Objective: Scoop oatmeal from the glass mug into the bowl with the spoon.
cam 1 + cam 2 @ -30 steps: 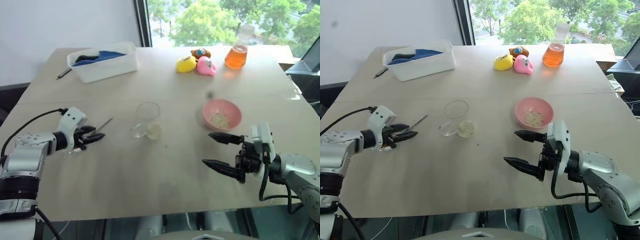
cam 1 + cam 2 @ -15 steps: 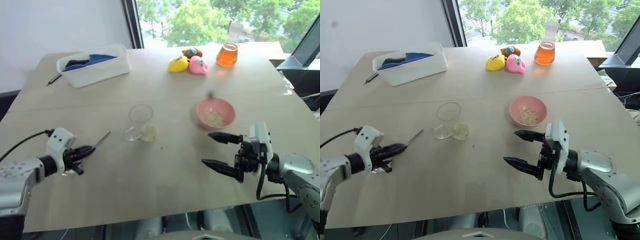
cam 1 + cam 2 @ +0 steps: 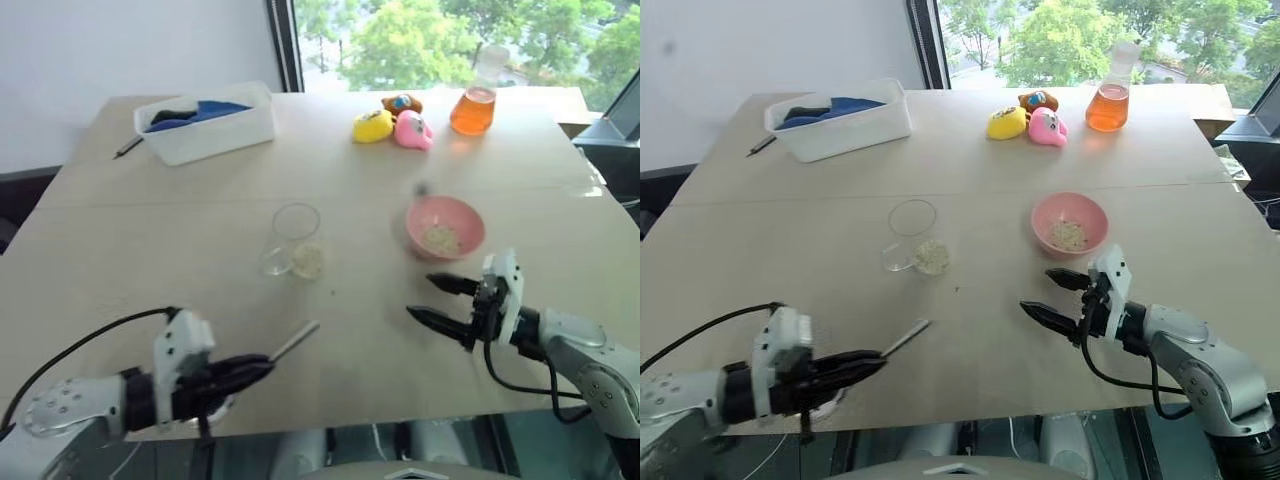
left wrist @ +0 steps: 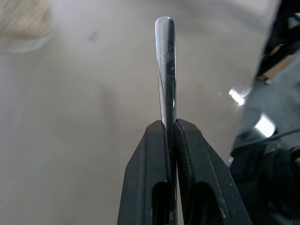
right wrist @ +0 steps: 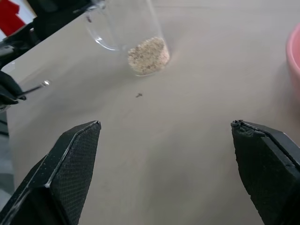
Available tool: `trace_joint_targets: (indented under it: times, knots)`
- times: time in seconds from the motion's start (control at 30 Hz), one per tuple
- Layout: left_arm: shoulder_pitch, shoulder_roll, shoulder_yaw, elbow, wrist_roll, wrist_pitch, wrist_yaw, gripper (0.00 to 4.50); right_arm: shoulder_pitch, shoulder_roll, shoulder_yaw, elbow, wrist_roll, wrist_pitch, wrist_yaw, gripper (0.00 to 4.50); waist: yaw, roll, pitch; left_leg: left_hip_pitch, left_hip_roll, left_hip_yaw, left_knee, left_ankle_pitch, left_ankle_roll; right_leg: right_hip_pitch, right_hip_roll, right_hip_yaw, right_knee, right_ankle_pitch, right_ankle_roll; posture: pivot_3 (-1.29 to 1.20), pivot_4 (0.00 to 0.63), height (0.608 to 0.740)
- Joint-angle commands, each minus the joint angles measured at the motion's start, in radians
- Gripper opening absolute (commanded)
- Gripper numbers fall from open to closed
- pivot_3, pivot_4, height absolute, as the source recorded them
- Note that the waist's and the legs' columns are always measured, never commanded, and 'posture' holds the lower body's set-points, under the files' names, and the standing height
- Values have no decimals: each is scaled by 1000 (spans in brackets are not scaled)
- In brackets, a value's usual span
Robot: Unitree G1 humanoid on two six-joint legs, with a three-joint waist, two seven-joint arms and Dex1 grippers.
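Centrally on the counter (image 3: 150, 230) stands the glass mug (image 3: 294, 238), its oatmeal (image 3: 307, 260) heaped at the bottom as a pale clump. To its right sits the bowl (image 3: 445, 227), pink and shallow, with a small scatter of flakes inside. At the near edge the left tool (image 3: 855, 365) is clamped on the spoon (image 3: 906, 338), whose silver shaft sticks out past the black fingers (image 4: 154, 168) toward the mug. The right tool (image 3: 438, 300) hovers just in front of the bowl with its fingers spread wide apart and nothing between them. At the far side, a white tub (image 3: 215, 128) holds blue and dark items, and a flask (image 3: 473, 108) holds orange liquid.
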Motion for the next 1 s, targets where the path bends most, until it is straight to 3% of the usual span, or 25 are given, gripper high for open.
trace_joint_targets:
  times: [0.03, 0.27, 0.4, 0.6, 1.0]
  knots:
    - [-140, -62, -165, -20, 86, -52, 95, 29, -22, 50, -43, -33, 120, 124, -120, 4500, 2, -1, 0, -1, 0, 0, 1, 0, 0, 0, 4, 0, 0, 1, 2, 0, 150, 740]
    - [-316, -141, -427, 79, 265, -130, 150, 29, -80, 220, -122, -48, 539, 273, -461, 4500, -8, -2, 0, -5, 0, 1, 1, 1, -2, -5, 9, 1, -1, 2, 3, 0, 150, 740]
    - [-354, -185, -470, 146, 310, -153, 182, 29, -86, 200, -122, -60, 697, 289, -521, 4500, -5, -2, 0, -6, 0, 1, 2, 1, -1, -6, 10, 0, -1, 2, 3, 0, 150, 740]
    - [-368, -224, -476, 202, 355, -193, 228, 29, -43, 149, -99, -93, 733, 268, -555, 4500, -8, -2, 0, -7, -1, 0, 3, -1, 2, -6, 12, 0, -1, 2, 4, 0, 150, 740]
    - [-420, -301, -530, 237, 359, -165, 258, 29, -130, 246, 10, -39, 608, 174, -617, 4500, -9, -2, 0, -8, 0, -2, 4, -1, 1, -6, 13, -1, 0, 2, 4, 0, 150, 740]
